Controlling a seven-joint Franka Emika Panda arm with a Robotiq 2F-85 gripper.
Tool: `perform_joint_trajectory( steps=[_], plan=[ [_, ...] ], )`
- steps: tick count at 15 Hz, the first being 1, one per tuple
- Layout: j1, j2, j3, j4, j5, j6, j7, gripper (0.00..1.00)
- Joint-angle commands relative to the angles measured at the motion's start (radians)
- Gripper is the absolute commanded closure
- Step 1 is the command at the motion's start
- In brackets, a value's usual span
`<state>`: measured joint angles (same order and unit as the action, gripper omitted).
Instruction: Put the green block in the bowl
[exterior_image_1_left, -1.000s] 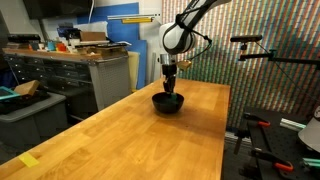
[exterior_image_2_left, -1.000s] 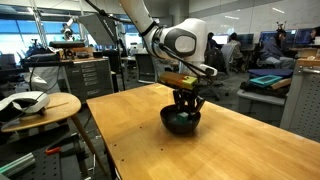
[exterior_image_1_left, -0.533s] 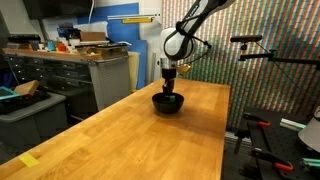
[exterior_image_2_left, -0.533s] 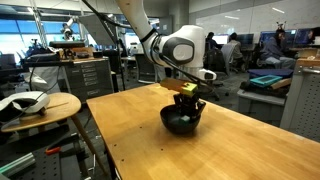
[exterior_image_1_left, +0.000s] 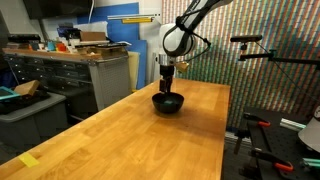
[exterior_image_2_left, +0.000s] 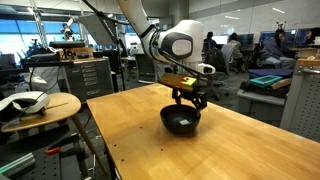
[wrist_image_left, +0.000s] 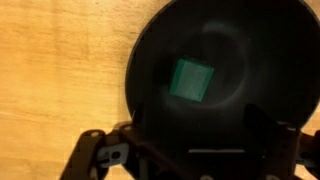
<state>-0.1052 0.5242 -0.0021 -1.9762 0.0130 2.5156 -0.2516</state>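
Observation:
The green block (wrist_image_left: 192, 79) lies flat on the floor of the black bowl (wrist_image_left: 150, 60), free of any grip. In the wrist view my gripper (wrist_image_left: 195, 135) hangs straight above the bowl, its dark fingers spread wide at the lower edge with nothing between them. In both exterior views the bowl (exterior_image_1_left: 168, 102) (exterior_image_2_left: 181, 121) rests on the wooden table and the gripper (exterior_image_1_left: 169, 86) (exterior_image_2_left: 188, 101) hovers just over it, open. The block is visible inside the bowl in the second exterior view.
The wooden table (exterior_image_1_left: 130, 135) (exterior_image_2_left: 240, 145) stretches toward the camera. A yellow tape strip (exterior_image_1_left: 29, 160) lies near its front corner. Cabinets (exterior_image_1_left: 70, 75) stand beside the table, and a round side table (exterior_image_2_left: 35, 105) with a headset stands off to one side.
The jaws have opened and let go of the green block, which now lies in the bowl. The gripper has lifted slightly above the bowl.

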Motion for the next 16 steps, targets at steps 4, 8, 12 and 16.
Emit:
perform_joint_trajectory(
  steps=[4,8,12,16],
  plan=[
    [-0.026,-0.165,-0.003,-0.016,0.025,-0.128,0.011,0.0],
    [-0.043,-0.239,-0.028,0.011,0.046,-0.217,0.032,0.0],
    [-0.043,-0.248,-0.038,0.019,0.058,-0.243,0.021,0.0],
    [-0.045,-0.269,-0.04,0.019,0.065,-0.264,0.021,0.0]
  ],
)
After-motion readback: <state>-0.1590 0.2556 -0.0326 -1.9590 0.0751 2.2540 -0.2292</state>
